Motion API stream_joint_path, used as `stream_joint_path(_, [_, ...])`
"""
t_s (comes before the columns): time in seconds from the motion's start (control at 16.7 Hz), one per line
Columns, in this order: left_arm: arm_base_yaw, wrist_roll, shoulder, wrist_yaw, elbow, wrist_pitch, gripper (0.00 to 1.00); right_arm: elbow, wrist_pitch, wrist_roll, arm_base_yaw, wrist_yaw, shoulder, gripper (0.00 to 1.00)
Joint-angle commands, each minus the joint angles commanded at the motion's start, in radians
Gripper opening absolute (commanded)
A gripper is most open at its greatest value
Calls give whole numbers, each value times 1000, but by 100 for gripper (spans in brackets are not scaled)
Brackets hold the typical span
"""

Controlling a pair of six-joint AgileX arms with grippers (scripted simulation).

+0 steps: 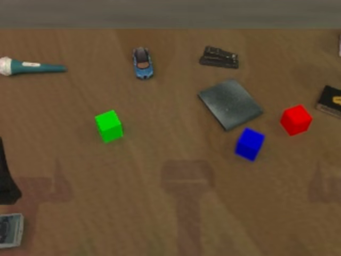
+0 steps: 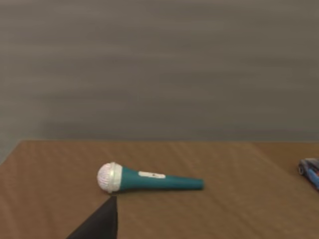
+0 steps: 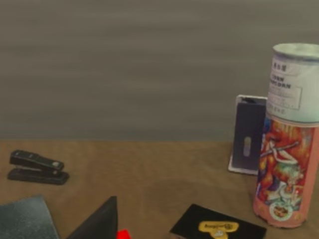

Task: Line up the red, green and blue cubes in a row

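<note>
**A:** Start at the near edge of the worktop [image 1: 160, 224]. What is there?

**B:** On the left, a dark piece of the left arm [image 1: 6, 181] juts in, with a small grey object [image 1: 10, 230] just below it. The gripper itself is outside the top view, and the left wrist view shows only one dark tip, so I cannot tell how the jaws stand. The right arm does not appear from above at all; its wrist view likewise gives a single dark tip, so I cannot tell there either.

**A:** And the cubes?

**B:** Mid-worktop, none touching another. The blue cube [image 1: 250, 143] lies nearest, right of centre. The red cube [image 1: 296, 119] sits to its right and a little farther back. The green cube [image 1: 108, 126] is well apart from both, on the left half.

**A:** Anything close to them?

**B:** A dark grey pad [image 1: 230, 104] lies just behind the blue cube. A black card with a yellow mark [image 1: 330, 101] is at the right edge, near the red cube.

**A:** Farther back?

**B:** A teal microphone [image 1: 29, 66] at far left, a blue toy car [image 1: 142, 63], and a black stapler [image 1: 219, 57]. The right wrist view adds a printed can [image 3: 289, 169] standing beside a small upright dark box [image 3: 247, 134].
</note>
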Motion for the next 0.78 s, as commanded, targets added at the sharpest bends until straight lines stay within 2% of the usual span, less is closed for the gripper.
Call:
stream_joint_path(0.36, [0,0,0,0,0,0,100,102,-65,-11,14,-5,102,100])
stream_joint_path(0.54, [0,0,0,0,0,0,100,284,-173,-31,31,-6,288,100])
stream_joint_path(0.78, [0,0,0,0,0,0,100,617,-375,-68,56,-3,675,100])
